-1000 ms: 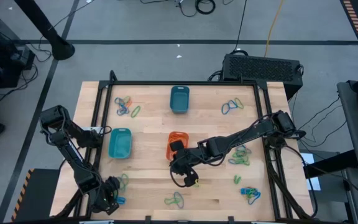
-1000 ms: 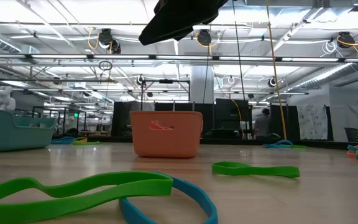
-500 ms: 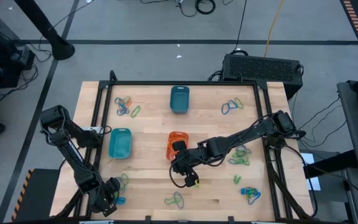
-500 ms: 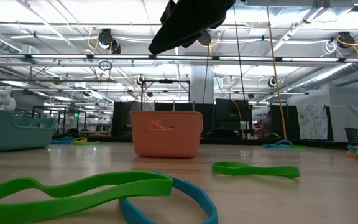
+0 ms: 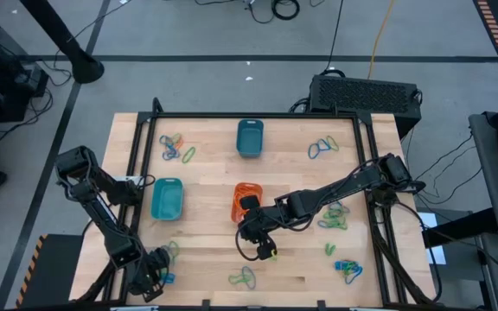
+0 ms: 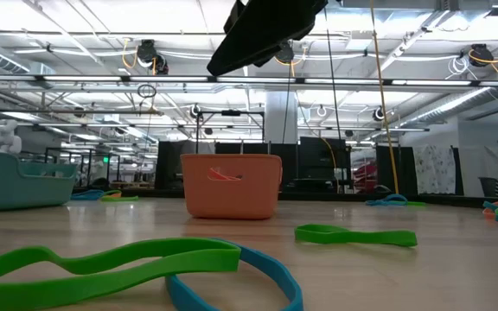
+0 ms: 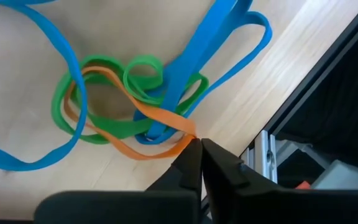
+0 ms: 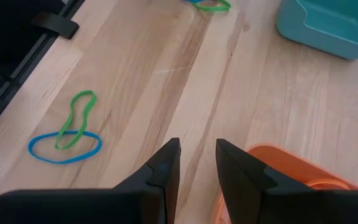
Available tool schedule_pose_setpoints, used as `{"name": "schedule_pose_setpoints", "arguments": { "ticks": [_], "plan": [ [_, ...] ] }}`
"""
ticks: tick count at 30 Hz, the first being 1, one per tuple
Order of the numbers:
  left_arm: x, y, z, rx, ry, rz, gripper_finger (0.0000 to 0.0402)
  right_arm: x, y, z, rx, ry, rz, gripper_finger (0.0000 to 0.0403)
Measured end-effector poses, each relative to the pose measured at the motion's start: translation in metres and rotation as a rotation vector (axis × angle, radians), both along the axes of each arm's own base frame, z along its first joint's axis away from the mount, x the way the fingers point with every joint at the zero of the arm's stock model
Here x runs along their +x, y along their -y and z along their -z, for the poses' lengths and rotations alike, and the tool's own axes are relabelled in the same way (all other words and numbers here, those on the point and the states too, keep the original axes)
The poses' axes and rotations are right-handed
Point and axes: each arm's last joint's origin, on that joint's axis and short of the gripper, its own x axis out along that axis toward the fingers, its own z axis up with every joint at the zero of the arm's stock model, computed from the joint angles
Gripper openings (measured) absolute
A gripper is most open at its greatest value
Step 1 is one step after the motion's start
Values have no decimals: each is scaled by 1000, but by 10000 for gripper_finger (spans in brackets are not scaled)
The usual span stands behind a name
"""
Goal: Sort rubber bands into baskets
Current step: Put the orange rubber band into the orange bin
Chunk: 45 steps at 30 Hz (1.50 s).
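My left gripper (image 7: 201, 144) is at the table's near left corner (image 5: 157, 269), shut on an orange rubber band (image 7: 135, 124) in a tangle with a green band (image 7: 98, 99) and a blue band (image 7: 191, 56). My right gripper (image 8: 197, 155) hangs open above the wood by the orange basket (image 8: 291, 171), nothing between its fingers; in the high view it is at the table's middle (image 5: 245, 220). The dark teal basket (image 5: 250, 138) stands far centre and the turquoise basket (image 5: 167, 199) at left. All three rest on their bases. My left gripper pinches a bend of the orange band (image 7: 188, 132) between its two fingertips, coming slanting down from above. The rest of the band lies slack on the table, threaded through the green and blue bands.
More clusters of bands lie far left (image 5: 175, 149), far right (image 5: 322, 149), right (image 5: 335, 216), near right (image 5: 346, 269) and near centre (image 5: 245, 277). A black frame rail (image 7: 316, 93) runs close beside my left gripper. Bare wood lies between the baskets.
In the low view the dark hand of my right arm above the orange basket has turned a little and shifted slightly toward the picture's right. The bands and baskets have kept still.
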Motion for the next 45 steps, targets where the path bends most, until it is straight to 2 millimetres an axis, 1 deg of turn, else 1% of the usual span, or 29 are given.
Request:
{"name": "schedule_pose_setpoints", "arguments": {
  "ticks": [8,12,17,21,24,28,34,37,39,41,44,45],
  "plan": [
    [-1,1,0,-19,-33,18,39,0,0,0,0,-1,0,96],
    [-1,0,0,-14,-33,18,65,0,0,0,0,-1,0,96],
    [0,0,0,9,10,-6,101,0,0,0,0,-1,-1,96],
    [0,-1,0,11,13,-8,120,0,0,0,0,-1,0,96],
    [0,-1,1,21,6,-13,123,0,0,0,2,-4,3,96],
    [1,-1,8,51,-25,-39,123,-1,0,1,15,-13,19,96],
    [2,2,11,38,-19,-5,123,-1,0,1,15,-13,19,96],
    [1,2,11,28,-38,6,117,-1,0,1,15,-13,19,96],
    [1,2,12,26,-47,12,101,-1,0,1,15,-13,19,96],
    [1,2,12,26,-49,23,73,-1,0,1,15,-13,19,96],
    [0,2,12,20,-37,64,22,-1,0,1,15,-13,19,96],
    [1,2,12,19,-34,68,12,-1,0,1,15,-13,19,96]
  ]
}}
